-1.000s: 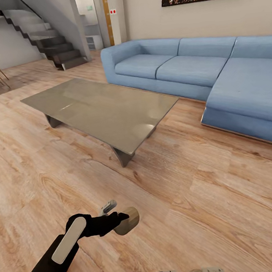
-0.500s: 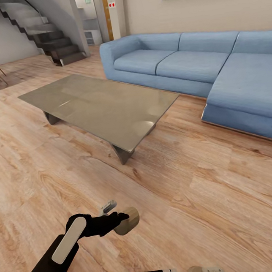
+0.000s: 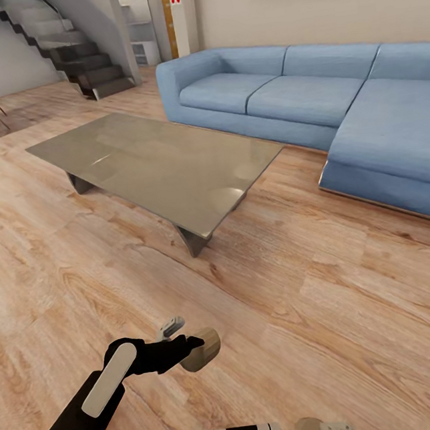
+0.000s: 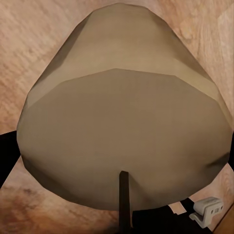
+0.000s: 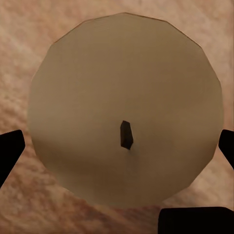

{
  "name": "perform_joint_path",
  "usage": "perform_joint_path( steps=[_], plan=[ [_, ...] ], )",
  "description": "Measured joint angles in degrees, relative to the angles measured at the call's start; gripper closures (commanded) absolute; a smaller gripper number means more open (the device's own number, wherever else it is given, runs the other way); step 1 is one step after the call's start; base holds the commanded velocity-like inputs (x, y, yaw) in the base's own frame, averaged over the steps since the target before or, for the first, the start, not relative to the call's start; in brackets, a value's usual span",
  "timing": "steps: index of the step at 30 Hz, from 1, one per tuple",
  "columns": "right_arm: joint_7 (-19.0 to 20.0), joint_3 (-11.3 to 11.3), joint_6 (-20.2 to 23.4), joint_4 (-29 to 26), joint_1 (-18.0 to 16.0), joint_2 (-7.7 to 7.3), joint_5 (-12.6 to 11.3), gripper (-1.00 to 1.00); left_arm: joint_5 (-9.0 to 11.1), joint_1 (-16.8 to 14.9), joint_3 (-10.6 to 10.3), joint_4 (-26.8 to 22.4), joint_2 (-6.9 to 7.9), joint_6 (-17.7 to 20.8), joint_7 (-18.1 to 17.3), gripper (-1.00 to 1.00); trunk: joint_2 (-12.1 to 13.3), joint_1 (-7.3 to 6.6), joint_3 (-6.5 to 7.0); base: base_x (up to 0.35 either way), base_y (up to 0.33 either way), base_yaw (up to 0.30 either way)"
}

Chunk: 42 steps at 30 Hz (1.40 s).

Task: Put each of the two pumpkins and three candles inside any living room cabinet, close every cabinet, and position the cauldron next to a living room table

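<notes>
- Wooden floor (image 3: 336, 321) is lying all around, with a grey glass coffee table (image 3: 162, 164) and a blue sofa (image 3: 308, 96) farther off in the head view.
- The left tool (image 3: 190, 344) is squeezing a beige candle (image 3: 203, 349) above the floor.
- The left wrist view is showing that candle (image 4: 122, 131) up close, with its dark wick (image 4: 125, 197).
- The right wrist view is showing another candle (image 5: 124, 109) end-on, between the right tool's (image 5: 117, 146) black fingers (image 5: 9, 146), which are closed on its sides.

Glossy glass-like table (image 3: 161, 161); matt waxy candle (image 3: 201, 349); wood-grain floor (image 3: 334, 308).
</notes>
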Motion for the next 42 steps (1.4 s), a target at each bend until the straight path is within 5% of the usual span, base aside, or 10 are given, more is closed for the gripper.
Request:
perform_joint_path(
  steps=[29,34,42],
  plan=[
    [-0.43,0.00,-2.78,0.46,0.01,0.05,-0.01,-1.00,0.00,0.00,0.00,0.08,0.00,0.00,0.00,1.00,0.00,0.00,0.00,0.000,0.000,0.000],
    [-0.43,0.00,-2.78,0.47,0.01,0.07,0.01,-1.00,-0.05,0.01,0.00,0.09,-0.03,0.03,0.01,1.00,-0.06,0.13,-1.10,0.000,0.000,0.000],
    [-0.45,0.00,-2.78,0.46,0.01,0.08,0.00,-1.00,-0.03,0.00,0.00,0.08,0.00,0.01,0.02,1.00,-0.07,0.13,-1.11,0.000,0.000,0.000]
  ],
)
